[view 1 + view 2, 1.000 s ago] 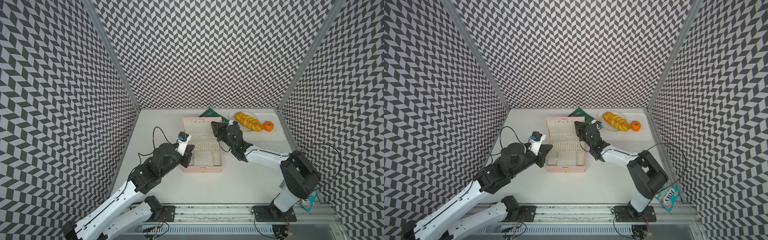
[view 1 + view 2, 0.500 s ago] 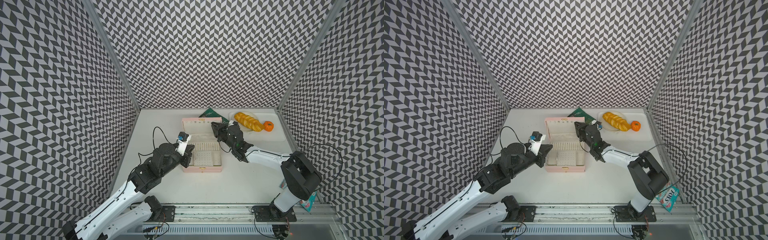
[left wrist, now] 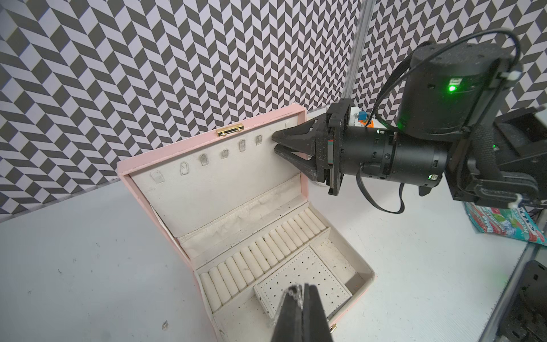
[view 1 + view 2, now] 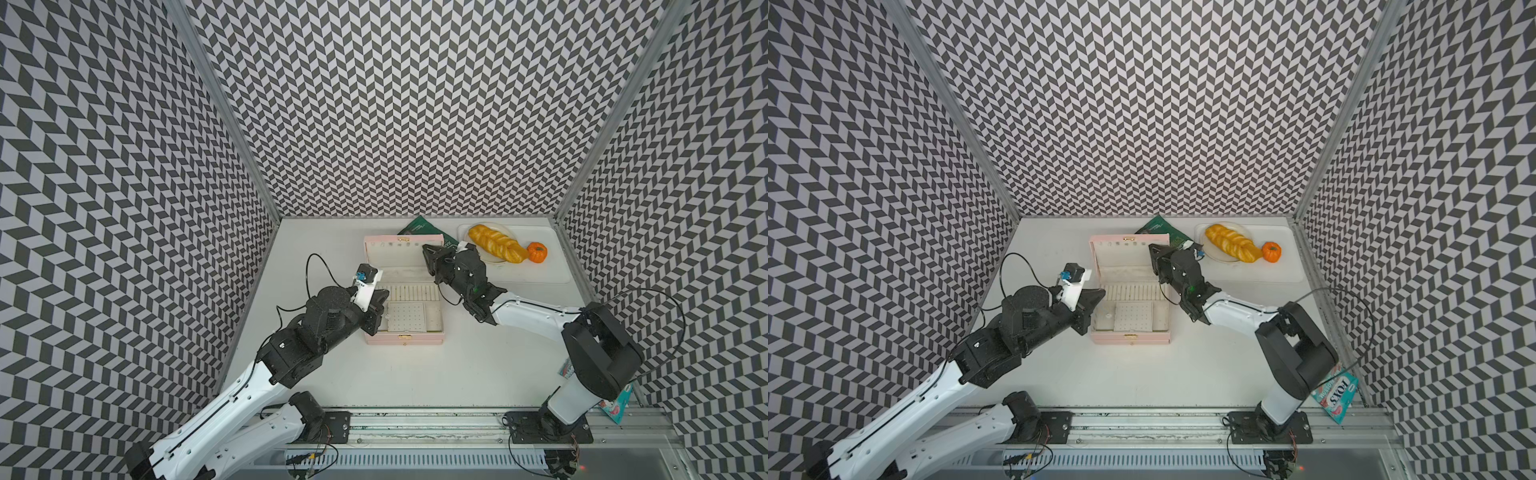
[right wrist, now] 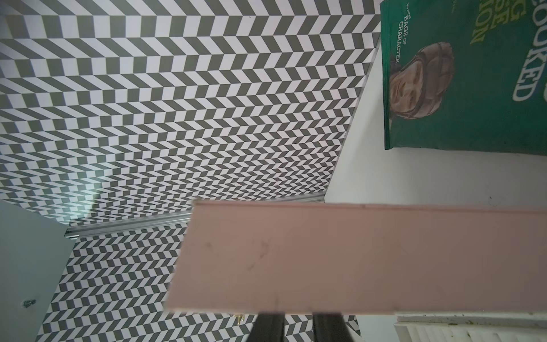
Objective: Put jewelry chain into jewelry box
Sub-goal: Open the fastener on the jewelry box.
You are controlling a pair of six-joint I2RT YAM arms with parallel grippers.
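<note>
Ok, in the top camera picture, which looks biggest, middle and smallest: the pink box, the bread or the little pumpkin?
Largest: pink jewelry box
Middle: braided bread
Smallest: orange pumpkin
All lie about equally far from the camera, so this order is safe.

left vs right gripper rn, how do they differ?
The left gripper is shut on the jewelry chain; the right gripper is at the jewelry box, by its lid's side edge, jaws slightly apart. The left hovers over the box's open base; the right sits up at the raised lid. Both are black but only the left holds something.
</note>
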